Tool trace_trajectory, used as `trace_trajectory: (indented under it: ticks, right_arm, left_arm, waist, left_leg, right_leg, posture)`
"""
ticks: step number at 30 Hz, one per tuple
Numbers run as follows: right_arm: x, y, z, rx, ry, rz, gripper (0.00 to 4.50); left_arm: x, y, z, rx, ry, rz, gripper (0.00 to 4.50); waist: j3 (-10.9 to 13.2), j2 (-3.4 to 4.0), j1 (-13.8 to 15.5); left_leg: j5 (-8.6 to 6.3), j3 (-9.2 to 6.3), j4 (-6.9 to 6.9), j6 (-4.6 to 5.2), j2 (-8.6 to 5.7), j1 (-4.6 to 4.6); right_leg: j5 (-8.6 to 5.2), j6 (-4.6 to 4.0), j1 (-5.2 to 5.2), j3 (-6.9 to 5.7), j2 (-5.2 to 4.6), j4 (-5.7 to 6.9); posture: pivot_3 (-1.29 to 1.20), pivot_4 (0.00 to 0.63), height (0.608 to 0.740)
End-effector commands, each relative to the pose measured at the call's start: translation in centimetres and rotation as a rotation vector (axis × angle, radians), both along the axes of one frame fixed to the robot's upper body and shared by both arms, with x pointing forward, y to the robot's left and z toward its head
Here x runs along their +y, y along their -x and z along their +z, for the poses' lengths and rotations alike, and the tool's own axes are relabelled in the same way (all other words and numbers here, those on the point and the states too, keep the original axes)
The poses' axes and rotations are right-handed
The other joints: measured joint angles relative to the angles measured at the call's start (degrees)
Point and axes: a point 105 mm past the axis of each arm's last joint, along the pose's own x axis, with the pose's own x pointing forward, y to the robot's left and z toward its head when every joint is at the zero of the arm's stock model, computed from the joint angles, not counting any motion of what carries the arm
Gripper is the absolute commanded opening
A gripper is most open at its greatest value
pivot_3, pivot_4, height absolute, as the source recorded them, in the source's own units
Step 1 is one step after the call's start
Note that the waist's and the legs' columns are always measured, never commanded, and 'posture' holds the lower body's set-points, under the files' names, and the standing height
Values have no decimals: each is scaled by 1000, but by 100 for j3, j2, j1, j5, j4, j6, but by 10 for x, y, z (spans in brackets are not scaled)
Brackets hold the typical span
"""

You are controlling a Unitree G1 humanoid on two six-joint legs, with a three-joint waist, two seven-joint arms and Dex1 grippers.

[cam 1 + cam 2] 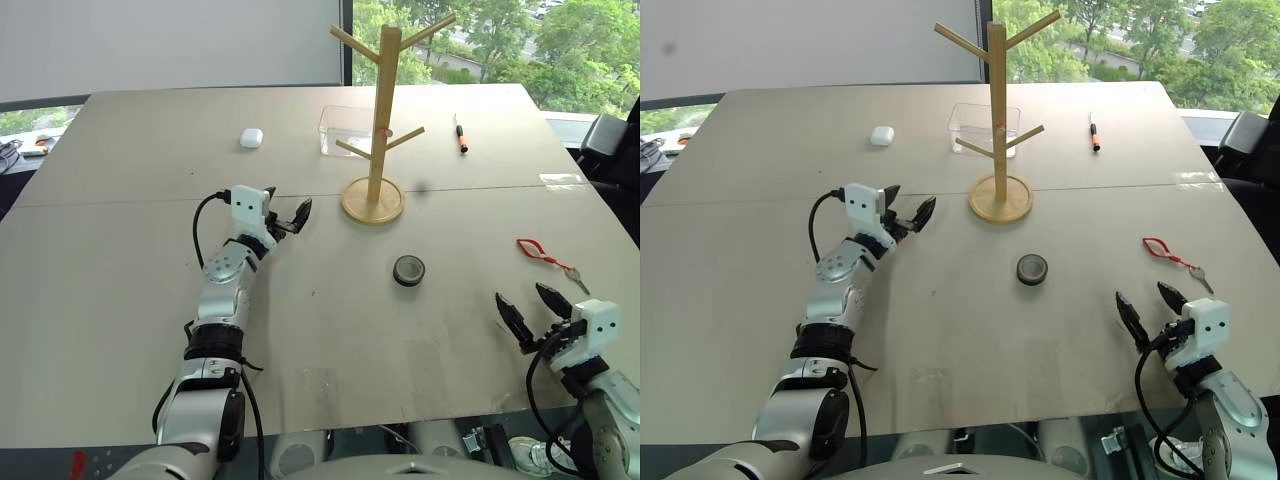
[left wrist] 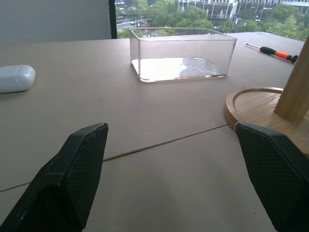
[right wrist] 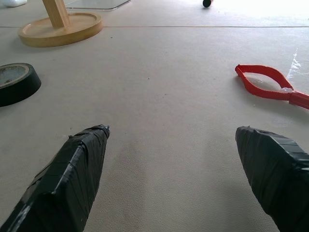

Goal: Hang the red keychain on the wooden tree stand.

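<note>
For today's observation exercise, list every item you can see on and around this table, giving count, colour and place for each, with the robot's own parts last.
table: one, beige, under everything.
wooden tree stand: one, light wood, upright at centre, far half.
clear plastic box: one, transparent, just behind the stand.
earbud case: one, white, far left.
screwdriver: one, orange and black, far right of the stand.
tape roll: one, black, near side of the stand.
red keychain: one, red strap with silver key, right side, flat on the table.
office chair: one, black, right edge.
left gripper: one, black fingers, open, left of the stand base.
right gripper: one, black fingers, open, near side of the keychain.
</note>
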Motion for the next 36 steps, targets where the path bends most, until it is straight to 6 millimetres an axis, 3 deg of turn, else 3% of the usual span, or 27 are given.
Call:
trace_trajectory:
  ticks: [1, 16, 19, 25, 29, 36]
  right_arm:
    - [-1, -1, 11, -39, 19, 7, 4500]
    - [-1, -4, 12, -40, 20, 13, 4500]
    - [2, -8, 18, -53, 21, 39, 4500]
    - [13, -29, 41, -90, 46, 167, 4500]
    - [34, -37, 55, -87, 45, 315, 4500]
    - [81, -39, 68, -55, 105, 631, 4500]
  left_arm:
    - [-3, 3, 17, -61, 39, -34, 4387]
    - [-12, 13, 30, -126, 74, -120, 4387]
    - [-30, 39, 34, -180, 64, -308, 4387]
    - [-44, 91, 16, -154, -59, -572, 4387]
    - [-49, 124, 5, -146, -118, -695, 4387]
    - [-57, 167, -8, -161, -171, -751, 4387]
  waist:
    - [0, 0, 0]
    - [0, 0, -2]
    - [0, 1, -19]
    - [-4, 8, -94]
    - [-5, 8, -72]
    - [-6, 12, -48]
  left_leg:
    - [0, 0, 0, 0, 0, 0]
    - [0, 0, 2, 0, 0, 1]
    - [0, 2, 2, 0, 1, 1]
    - [0, 12, 2, 0, 4, 12]
    - [0, 5, 2, 0, 7, 8]
    - [-1, 8, 4, 1, 12, 8]
  right_leg:
    - [0, 0, 0, 0, 0, 0]
    - [0, 0, 1, 0, 0, 2]
    - [0, 0, 1, 3, 0, 2]
    - [0, -1, 1, 16, 2, 9]
    - [-1, -2, 0, 10, 1, 9]
    - [-1, -3, -1, 13, -2, 6]
  posture:
    - [0, 150, 740]
    - [0, 150, 740]
    - [0, 150, 740]
    - [0, 150, 740]
    - [0, 150, 740]
    - [0, 150, 740]
